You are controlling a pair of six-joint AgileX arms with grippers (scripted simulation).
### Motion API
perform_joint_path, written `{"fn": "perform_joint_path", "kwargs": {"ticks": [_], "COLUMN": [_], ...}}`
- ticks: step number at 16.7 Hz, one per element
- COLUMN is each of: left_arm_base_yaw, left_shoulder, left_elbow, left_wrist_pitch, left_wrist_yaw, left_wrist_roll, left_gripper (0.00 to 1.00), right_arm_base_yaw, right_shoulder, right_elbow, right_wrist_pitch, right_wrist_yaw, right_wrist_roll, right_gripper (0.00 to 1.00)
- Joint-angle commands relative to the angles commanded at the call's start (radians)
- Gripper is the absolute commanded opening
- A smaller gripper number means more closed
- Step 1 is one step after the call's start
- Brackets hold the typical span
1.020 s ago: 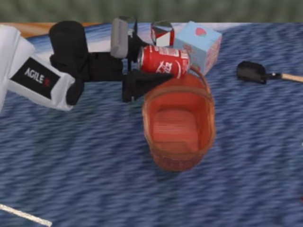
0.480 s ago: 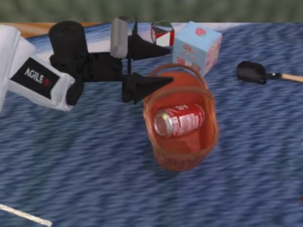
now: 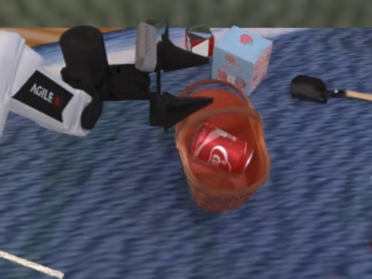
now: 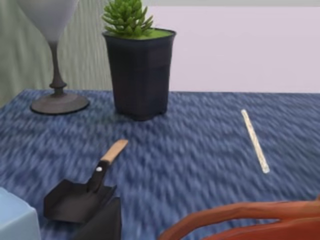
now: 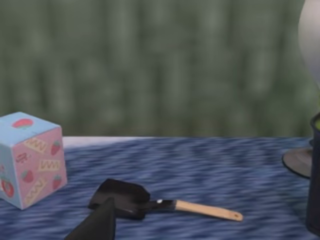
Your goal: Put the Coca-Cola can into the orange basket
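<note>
Top view: the Coca-Cola can (image 3: 222, 147) lies on its side inside the orange basket (image 3: 254, 174), resting on the basket floor, tilted diagonally, script side up. Basket sits near table centre, hoop handle (image 3: 216, 86) arching across its far end.

Left gripper (image 3: 199, 80) hovers at the basket's upper-left rim. Fingers spread wide, nothing between them: one fingertip (image 3: 195, 60) points toward the red-and-white cube (image 3: 199, 40), the other fingertip (image 3: 197, 103) sits over the basket's rim. Gripper is clear of the can; no contact. The white arm w/ AgileX label extends from the table's left side.

Right gripper: not seen in top view. Right wrist view shows only one dark finger tip (image 5: 98, 223) at the frame edge, so spread vs. pressed together cannot be told.

Other items, top view: light-blue box (image 3: 242, 57) w/ strawberry print stands just beyond the basket, beside the cube. Black scoop (image 3: 314, 89) w/ wooden handle lies well to the right of the basket. A pale stick (image 3: 29, 264) lies at the near-left corner.

Left wrist view: basket handle in the foreground, scoop beyond it, then a potted succulent (image 4: 138, 65) in a black pot and a grey goblet base (image 4: 58, 102) farther off. Table cover is blue woven cloth (image 3: 116, 203).
</note>
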Motion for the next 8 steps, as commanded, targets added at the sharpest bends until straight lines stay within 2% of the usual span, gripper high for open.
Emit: {"fn": "perform_joint_path", "kwargs": {"ticks": [2,4,8], "left_arm_base_yaw": [0.001,0.008,0.043], "left_shoulder": [-0.008,-0.053,-0.250], "left_elbow": [-0.007,-0.044,-0.183], "left_wrist_pitch": [-0.007,-0.042,-0.174], "left_wrist_yaw": [-0.005,-0.034,-0.158], "left_wrist_roll": [-0.004,-0.021,-0.078], "left_gripper": [1.00,1.00,1.00], "right_arm_base_yaw": [0.004,0.023,0.091], "right_shoulder": [0.010,0.060,0.286], "right_elbow": [0.009,0.057,0.274], "right_wrist_pitch": [-0.009,-0.055,-0.236], "right_wrist_yaw": [-0.001,-0.002,-0.003], "right_wrist_roll": [-0.006,-0.034,-0.145], "right_gripper": [1.00,1.00,1.00]}}
